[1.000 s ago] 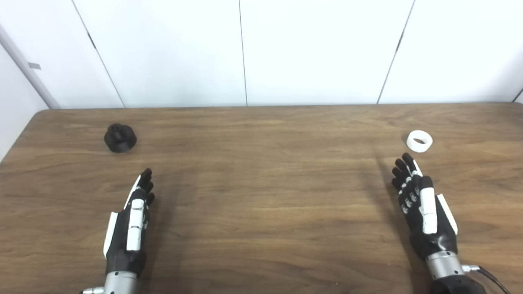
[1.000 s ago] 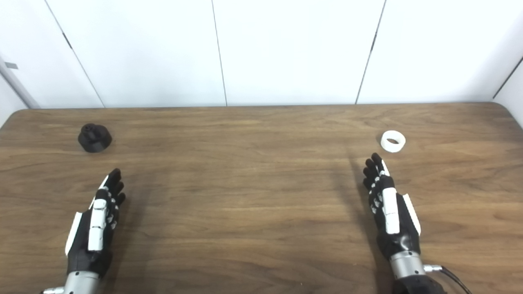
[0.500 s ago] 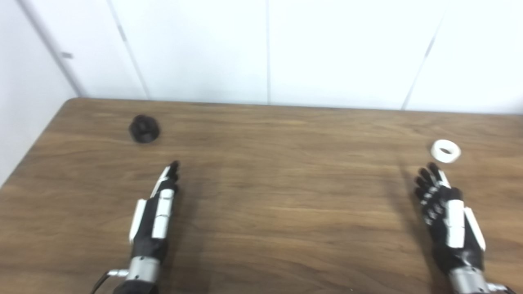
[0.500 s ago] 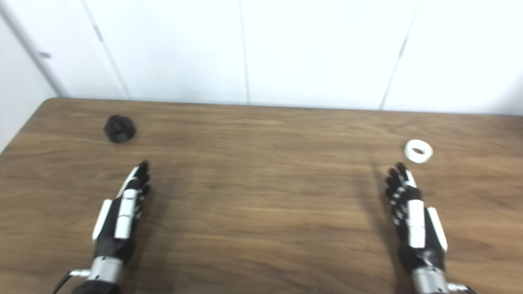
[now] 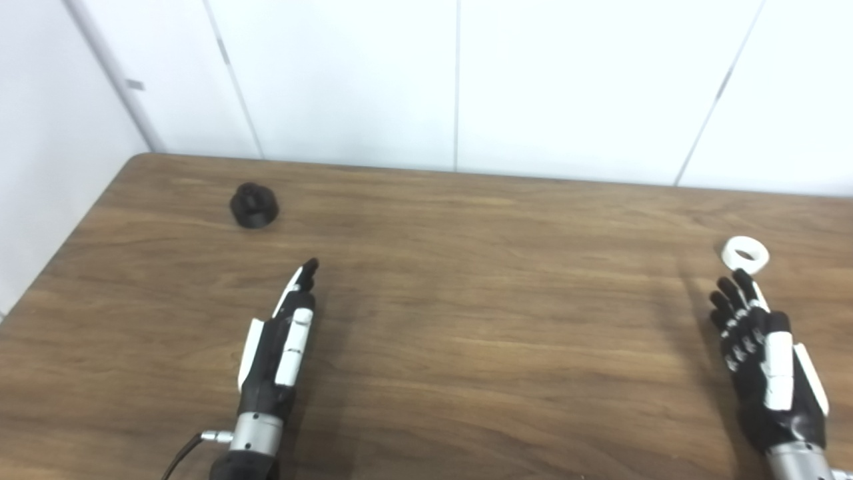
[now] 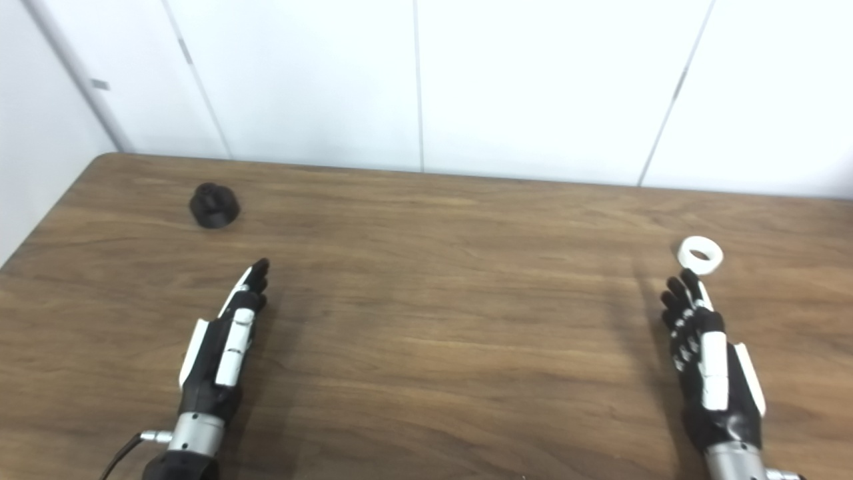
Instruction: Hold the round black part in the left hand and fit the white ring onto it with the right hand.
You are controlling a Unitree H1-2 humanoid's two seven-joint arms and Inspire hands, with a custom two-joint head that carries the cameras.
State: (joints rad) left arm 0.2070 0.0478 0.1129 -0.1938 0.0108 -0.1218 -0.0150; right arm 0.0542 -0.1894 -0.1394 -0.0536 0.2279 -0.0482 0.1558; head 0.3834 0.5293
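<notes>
Both hands empty, fingers extended. Left hand points toward the round black part, well apart, far-left on the table. Right hand fingertips just short of the white ring (pre-grasp staging, probably).

The room is bright, and the white wall at 12 o'clock glows so much it looks washed out. Light comes from above. Each hand drops a soft dark shadow on the brown table, the left hand's toward 3 o'clock and the right hand's toward 9 o'clock. Both pictures are a bit soft and fuzzy all over. The table shines a little near the middle.
</notes>
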